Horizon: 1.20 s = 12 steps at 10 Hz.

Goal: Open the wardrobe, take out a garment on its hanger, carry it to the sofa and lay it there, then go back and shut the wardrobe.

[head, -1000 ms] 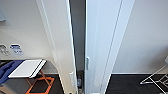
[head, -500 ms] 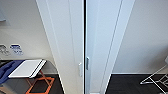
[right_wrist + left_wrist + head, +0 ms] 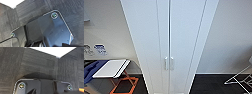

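Note:
The wardrobe (image 3: 184,37) stands straight ahead in the head view, tall, narrow and white. Both of its plain doors are shut and meet at the middle seam. Two small white vertical handles (image 3: 169,63) sit side by side at that seam, low in the picture. Both wrist views look down on dark carpet (image 3: 37,63) (image 3: 37,10), with a white surface (image 3: 52,50) at the carpet's far edge in the left wrist view.
Left of the wardrobe is a white-topped folding board (image 3: 110,68) on orange legs (image 3: 124,83), with a blue cloth (image 3: 91,71) beside it. A white wire drying rack (image 3: 240,77) stands on the dark floor at the right. Pale walls flank the wardrobe.
The dark gap at the wardrobe's middle seam has narrowed and then gone: the door has swung shut. The dark shape seen low by the door one second ago is gone.

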Tool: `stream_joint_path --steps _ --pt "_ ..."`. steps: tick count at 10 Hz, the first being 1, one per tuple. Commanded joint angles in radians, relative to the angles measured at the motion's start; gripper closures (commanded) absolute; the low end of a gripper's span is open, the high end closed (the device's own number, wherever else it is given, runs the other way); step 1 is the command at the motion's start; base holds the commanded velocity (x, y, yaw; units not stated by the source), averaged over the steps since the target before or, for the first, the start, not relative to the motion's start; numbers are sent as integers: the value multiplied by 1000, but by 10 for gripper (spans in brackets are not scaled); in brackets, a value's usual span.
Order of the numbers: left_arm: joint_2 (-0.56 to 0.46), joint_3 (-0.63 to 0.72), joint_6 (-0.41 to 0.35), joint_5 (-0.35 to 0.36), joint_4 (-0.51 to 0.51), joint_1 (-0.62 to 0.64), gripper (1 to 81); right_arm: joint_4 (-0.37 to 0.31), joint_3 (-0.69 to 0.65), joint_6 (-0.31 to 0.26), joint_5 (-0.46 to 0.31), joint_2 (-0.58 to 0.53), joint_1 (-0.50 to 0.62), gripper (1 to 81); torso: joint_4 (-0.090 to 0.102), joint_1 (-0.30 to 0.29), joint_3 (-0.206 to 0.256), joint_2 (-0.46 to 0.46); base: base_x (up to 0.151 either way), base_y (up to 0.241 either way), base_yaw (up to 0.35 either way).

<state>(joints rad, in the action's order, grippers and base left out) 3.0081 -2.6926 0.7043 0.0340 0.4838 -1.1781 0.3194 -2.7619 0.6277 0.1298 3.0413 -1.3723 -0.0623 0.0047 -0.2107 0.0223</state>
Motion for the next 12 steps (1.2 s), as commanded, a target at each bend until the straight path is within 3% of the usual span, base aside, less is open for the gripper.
stream_joint_path --steps 1,3,5,10,12 --pt "-18 28 -11 121 233 -114 10 26 4 -55 -42 3 -17 10 0 0 0 0 0 0 0" --pt "-32 28 -11 181 240 -202 10 24 7 -120 -44 6 -63 10 0 0 0 0 0 0 0" --pt "-15 28 -9 191 226 -275 10 26 7 -123 -42 10 -104 10 0 0 1 1 0 0 0" --pt "37 16 0 165 226 -323 10 26 7 -190 -48 21 -158 10 0 -2 2 2 0 0 0" --pt "43 14 0 165 228 -321 10 24 7 -194 -84 23 -153 10 0 -3 3 2 0 0 0"
